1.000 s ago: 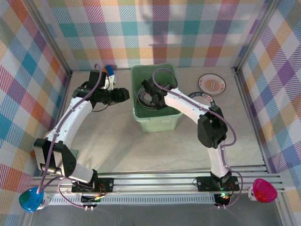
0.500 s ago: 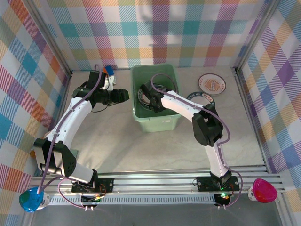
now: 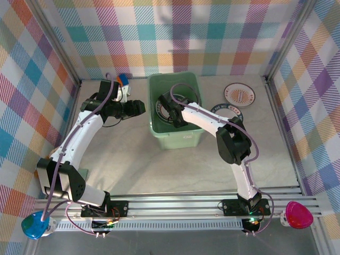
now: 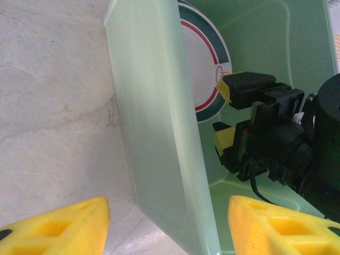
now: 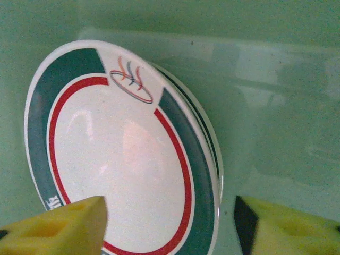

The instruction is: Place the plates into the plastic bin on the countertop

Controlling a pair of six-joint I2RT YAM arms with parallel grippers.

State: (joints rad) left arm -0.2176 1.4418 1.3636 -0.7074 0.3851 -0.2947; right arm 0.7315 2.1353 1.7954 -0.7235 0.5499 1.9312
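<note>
Fingers apart and empty over the teal-rimmed plate [image 5: 122, 154] lying in the plastic bin [image 3: 175, 139], the right end effector [image 5: 170, 226] sits nearer the patterned plate [image 3: 239, 94] and dark-rimmed plate [image 3: 234, 110] on the worktop [image 3: 138, 164] to its right, while the left end effector [image 3: 139, 108] hangs open, empty

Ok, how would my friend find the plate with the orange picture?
Find the green bin in the middle of the countertop, then look right, toward the back corner. Two plates lie there outside the bin. The orange-picture plate is the farther one; its neighbour has a dark rim.
</note>
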